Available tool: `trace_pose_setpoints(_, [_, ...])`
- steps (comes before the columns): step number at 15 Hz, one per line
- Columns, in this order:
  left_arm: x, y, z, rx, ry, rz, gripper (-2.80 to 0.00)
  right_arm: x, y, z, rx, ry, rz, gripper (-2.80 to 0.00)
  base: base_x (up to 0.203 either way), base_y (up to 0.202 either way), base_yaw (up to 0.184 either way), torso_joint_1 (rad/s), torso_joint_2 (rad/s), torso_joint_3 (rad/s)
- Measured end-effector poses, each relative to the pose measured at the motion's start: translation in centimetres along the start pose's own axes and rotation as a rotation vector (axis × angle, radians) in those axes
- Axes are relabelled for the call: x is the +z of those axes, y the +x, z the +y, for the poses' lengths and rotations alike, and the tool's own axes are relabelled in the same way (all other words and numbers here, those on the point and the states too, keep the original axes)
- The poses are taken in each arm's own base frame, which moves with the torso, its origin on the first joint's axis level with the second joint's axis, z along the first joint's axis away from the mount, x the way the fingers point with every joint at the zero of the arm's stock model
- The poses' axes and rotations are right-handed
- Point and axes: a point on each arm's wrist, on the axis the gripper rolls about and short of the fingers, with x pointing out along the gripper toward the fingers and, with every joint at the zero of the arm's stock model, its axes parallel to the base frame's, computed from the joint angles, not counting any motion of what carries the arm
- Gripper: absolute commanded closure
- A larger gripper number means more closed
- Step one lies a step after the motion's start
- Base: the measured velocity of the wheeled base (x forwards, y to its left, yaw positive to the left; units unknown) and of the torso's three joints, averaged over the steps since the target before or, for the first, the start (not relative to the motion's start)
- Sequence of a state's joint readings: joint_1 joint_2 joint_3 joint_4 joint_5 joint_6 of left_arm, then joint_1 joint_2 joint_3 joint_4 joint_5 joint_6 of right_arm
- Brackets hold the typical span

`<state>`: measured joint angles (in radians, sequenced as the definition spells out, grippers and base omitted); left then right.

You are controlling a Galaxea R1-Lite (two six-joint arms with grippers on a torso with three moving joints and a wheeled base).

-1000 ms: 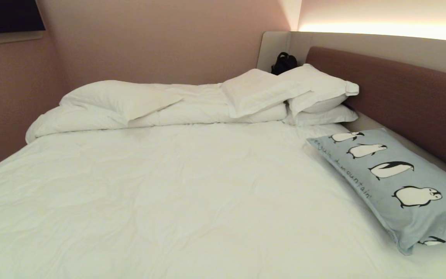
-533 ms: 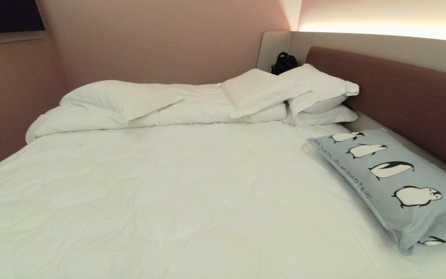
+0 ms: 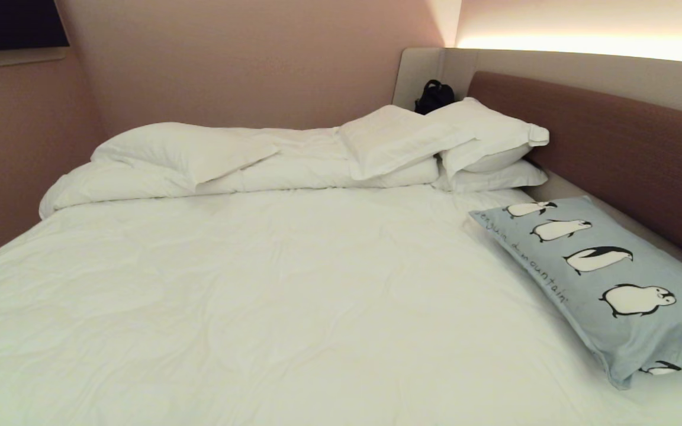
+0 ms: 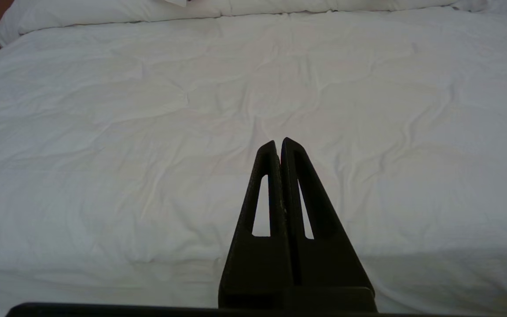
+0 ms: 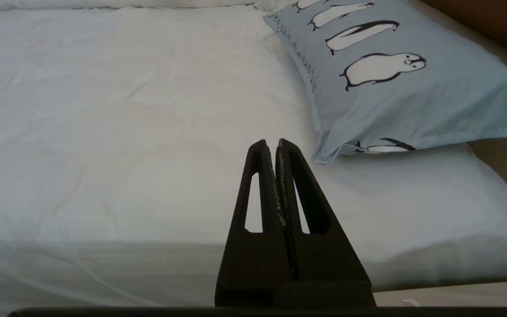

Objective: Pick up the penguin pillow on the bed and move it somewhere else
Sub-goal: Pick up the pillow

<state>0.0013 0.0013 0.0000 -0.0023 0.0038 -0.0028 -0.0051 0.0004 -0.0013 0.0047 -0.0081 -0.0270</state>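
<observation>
A: While the head view is looking over the bed (image 3: 270, 296), where is the penguin pillow (image 3: 607, 284) lying?

B: It is lying flat at the right edge of the frame, running from mid-height toward the lower right corner, beside the brown headboard (image 3: 613, 148). 4 whole penguins are showing in a row, and a 5th is peeking out at the lower end.

A: Is anything differing from 1 second ago?

B: Nothing is changing in the head view; the pillow, the 3 white pillows (image 3: 436, 145) stacked in the upper middle, the folded duvet (image 3: 199, 160) in the upper left and the black bag (image 3: 434, 96) behind them are all sitting where they were.

A: And the grippers?

B: Neither is appearing in the head view. In its own wrist view, the left gripper (image 4: 278, 143) is pointing at the bare sheet, its fingers pressed together on nothing. The right gripper (image 5: 272, 143) is likewise closed and empty, its tips showing near the pillow's nearest corner (image 5: 324, 156), apart from it.
</observation>
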Motion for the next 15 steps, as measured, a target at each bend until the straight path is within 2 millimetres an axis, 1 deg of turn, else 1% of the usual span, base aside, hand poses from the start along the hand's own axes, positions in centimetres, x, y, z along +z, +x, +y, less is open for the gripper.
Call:
trace_pose_setpoints(4, [0.0,0.0,0.0,0.0,0.0,0.0,0.0,-0.02,0.01,0.0,-0.001,0.037,0.001,0.0,0.0,0.0,0.0,0.0,0.0,0.0])
trace_pose_setpoints(15, [0.0,0.0,0.0,0.0,0.001,0.0,0.0,-0.03,0.01,0.0,-0.001,0.038,0.0,0.0,0.0,0.0,0.0,0.0,0.0,0.0])
